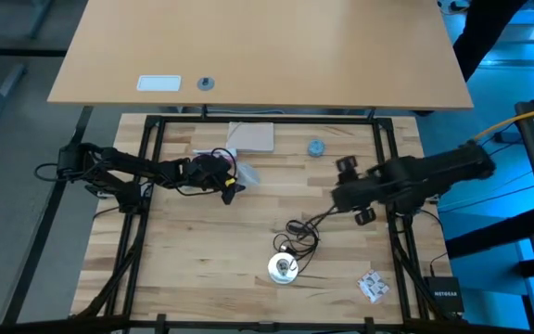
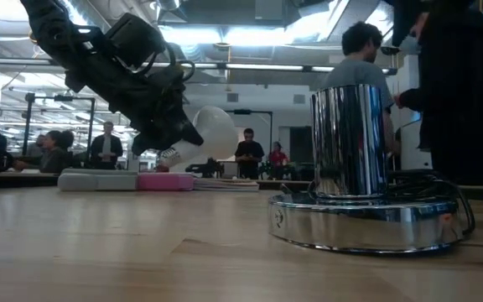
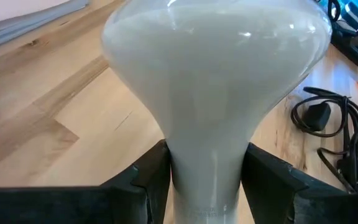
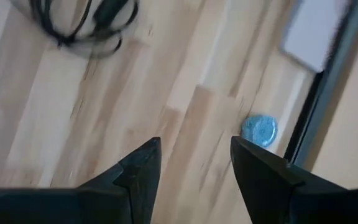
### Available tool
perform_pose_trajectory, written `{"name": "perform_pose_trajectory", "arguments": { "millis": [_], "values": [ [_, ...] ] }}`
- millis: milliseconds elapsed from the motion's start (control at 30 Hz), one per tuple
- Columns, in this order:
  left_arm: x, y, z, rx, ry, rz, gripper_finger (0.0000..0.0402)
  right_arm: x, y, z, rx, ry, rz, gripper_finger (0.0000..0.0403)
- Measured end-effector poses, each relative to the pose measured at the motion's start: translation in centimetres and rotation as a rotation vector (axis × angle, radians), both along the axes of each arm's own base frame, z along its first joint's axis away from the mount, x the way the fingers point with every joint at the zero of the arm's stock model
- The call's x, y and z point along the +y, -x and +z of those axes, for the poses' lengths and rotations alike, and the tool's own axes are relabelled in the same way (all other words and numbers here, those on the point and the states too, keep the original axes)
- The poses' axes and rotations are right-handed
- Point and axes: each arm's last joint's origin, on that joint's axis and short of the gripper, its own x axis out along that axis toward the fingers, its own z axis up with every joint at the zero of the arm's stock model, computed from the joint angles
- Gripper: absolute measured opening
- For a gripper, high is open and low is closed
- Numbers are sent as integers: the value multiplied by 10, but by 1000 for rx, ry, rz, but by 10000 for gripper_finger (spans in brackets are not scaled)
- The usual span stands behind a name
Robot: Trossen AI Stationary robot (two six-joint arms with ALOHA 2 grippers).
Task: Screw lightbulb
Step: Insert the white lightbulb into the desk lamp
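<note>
Firmly, left pincer point(image 3: 204, 177) clamps frosted (tapering) lightbulb point(image 3: 213, 81)

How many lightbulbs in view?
1. The white frosted lightbulb is clamped at its neck in the left gripper, lifted above the table's left-centre. The shiny chrome socket holds none. More could be hidden.

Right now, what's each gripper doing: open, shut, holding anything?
Left gripper: shut on the lightbulb, clamping its narrow neck, lifted off the table.
Right gripper: open, empty, above bare wood.
</note>
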Motion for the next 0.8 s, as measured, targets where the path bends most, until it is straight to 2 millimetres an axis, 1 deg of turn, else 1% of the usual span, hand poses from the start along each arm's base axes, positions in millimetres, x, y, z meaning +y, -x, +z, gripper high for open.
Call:
{"name": "perform_pose_trajectory", "arguments": {
  "millis": [67, 167, 267, 333, 400, 467, 600, 700, 800],
  "values": [
    [0, 0, 0, -2, 0, 0, 155, -4, 14, -7, -110, -36, -14, 198],
    [-1, -2, 3, -36, 6, 3, 155, -7, 23, -27, -288, -96, -16, 198],
    [-4, -5, 7, -90, 15, -5, 155, -7, 23, -48, -462, -160, -13, 198],
    [-6, -8, 12, -144, 17, -33, 155, -5, 19, -66, -528, -193, -6, 198],
    [-10, -11, 16, -197, 21, -69, 155, -4, 16, -84, -544, -231, 10, 198],
    [-14, -13, 22, -265, 23, -111, 155, -1, 13, -102, -539, -309, 7, 198],
    [-22, -18, 34, -392, 23, -194, 155, 3, 8, -138, -503, -469, -84, 198],
    [-32, -20, 41, -461, 28, -240, 155, 6, 2, -159, -508, -555, -146, 198],
    [-45, -20, 43, -478, 27, -293, 155, 10, -7, -173, -523, -586, -136, 198]
  ]
}}
